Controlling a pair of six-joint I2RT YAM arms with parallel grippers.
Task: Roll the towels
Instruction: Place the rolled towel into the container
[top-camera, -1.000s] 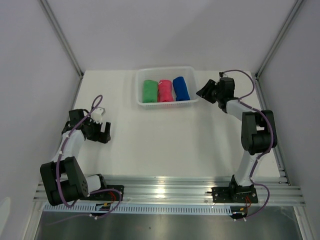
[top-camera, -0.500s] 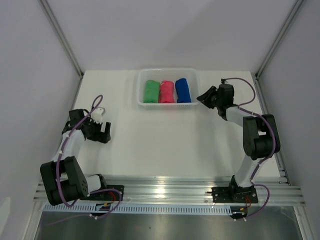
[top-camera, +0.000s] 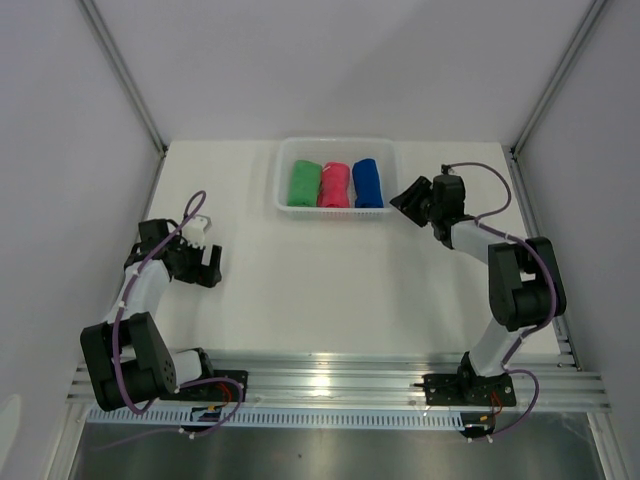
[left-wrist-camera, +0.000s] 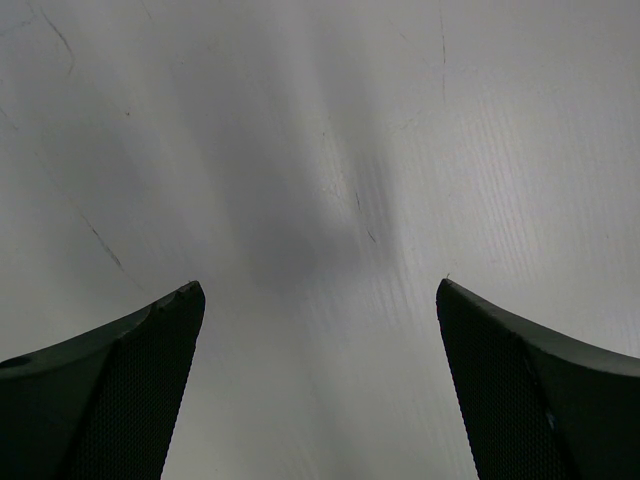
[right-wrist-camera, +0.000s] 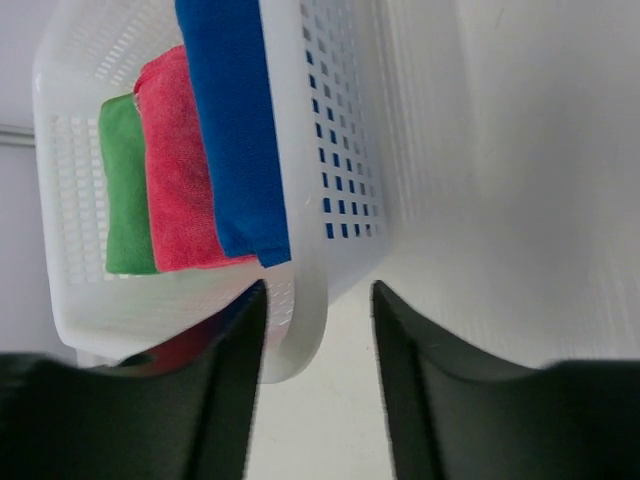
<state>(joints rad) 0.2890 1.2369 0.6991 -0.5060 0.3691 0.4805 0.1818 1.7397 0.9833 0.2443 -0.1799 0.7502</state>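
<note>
Resting on the white worktop (top-camera: 320, 280), the slotted basket (right-wrist-camera: 335, 110) holds the rolled blue towel (top-camera: 368, 183), pink-red towel (top-camera: 336, 185) and green towel (top-camera: 303, 185) side by side. Right fingers (right-wrist-camera: 405, 400) straddle its corner rim, half open, clamping nothing; left fingers (left-wrist-camera: 130, 390) gape wide above the worktop, holding nothing

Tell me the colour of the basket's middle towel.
The middle towel is pink-red; right wrist view.

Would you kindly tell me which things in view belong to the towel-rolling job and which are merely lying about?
Part of the job:
- green towel
- pink-red towel
- blue towel
All three lie rolled, side by side.

Not part of it:
- white slotted basket, which holds the three rolls
- table
</note>
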